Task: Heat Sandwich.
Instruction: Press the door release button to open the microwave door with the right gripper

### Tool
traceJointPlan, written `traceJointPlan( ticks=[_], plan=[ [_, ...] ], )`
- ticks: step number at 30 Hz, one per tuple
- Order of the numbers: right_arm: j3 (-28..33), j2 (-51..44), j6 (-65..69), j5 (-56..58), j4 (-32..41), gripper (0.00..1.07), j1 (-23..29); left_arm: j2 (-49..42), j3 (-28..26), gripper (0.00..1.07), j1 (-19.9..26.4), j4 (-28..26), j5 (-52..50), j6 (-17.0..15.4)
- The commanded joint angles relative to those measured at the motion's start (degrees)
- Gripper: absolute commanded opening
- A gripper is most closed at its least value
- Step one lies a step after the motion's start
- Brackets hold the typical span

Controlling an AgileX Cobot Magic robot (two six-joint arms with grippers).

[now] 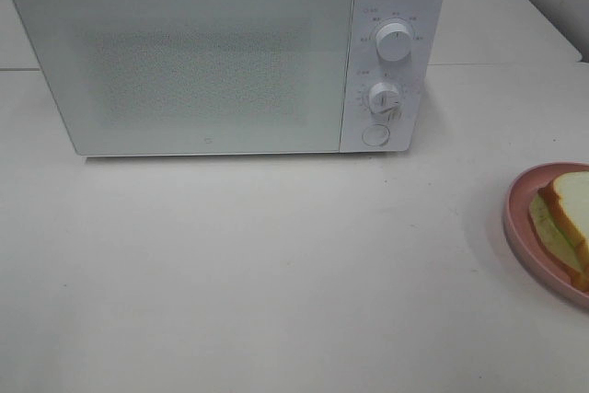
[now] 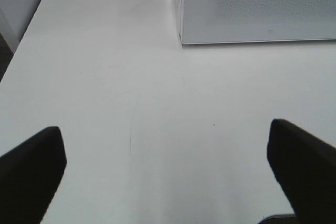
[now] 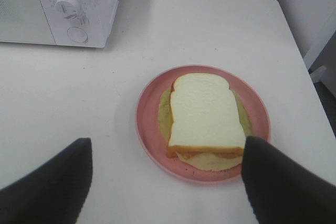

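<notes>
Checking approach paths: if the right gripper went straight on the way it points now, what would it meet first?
Probably the sandwich on the pink plate. It lies centred ahead of the open right gripper, though the height above it is unclear.

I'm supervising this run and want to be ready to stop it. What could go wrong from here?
1. The microwave door is shut, so lifting the pink plate first would leave nowhere to put it.
2. The sandwich has filling poking past the bread; the open right gripper pinching the plate rim might tilt it and slide the layers off.
</notes>
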Motion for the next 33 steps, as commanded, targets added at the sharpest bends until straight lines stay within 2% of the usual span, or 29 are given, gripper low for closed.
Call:
traceJointPlan(
  ticks=[1,10,14,33],
  plan=[
    [-0.4,1.8,0.6,-2.7,0.0,0.76,-0.3,-1.5,-0.1,1.0,0.0,0.1,-0.2,-0.2],
    [0.9,8.1,0.6,-10.0,0.0,0.76,-0.3,-1.5,-0.1,1.0,0.0,0.1,-0.2,-0.2],
    [3.5,12.0,0.6,-16.1,0.1,0.76,-0.3,-1.5,-0.1,1.0,0.0,0.1,-0.2,-0.2],
    [8.9,26.4,0.6,-34.8,0.4,0.76,-0.3,-1.5,-0.1,1.0,0.0,0.1,-0.2,-0.2]
  ],
)
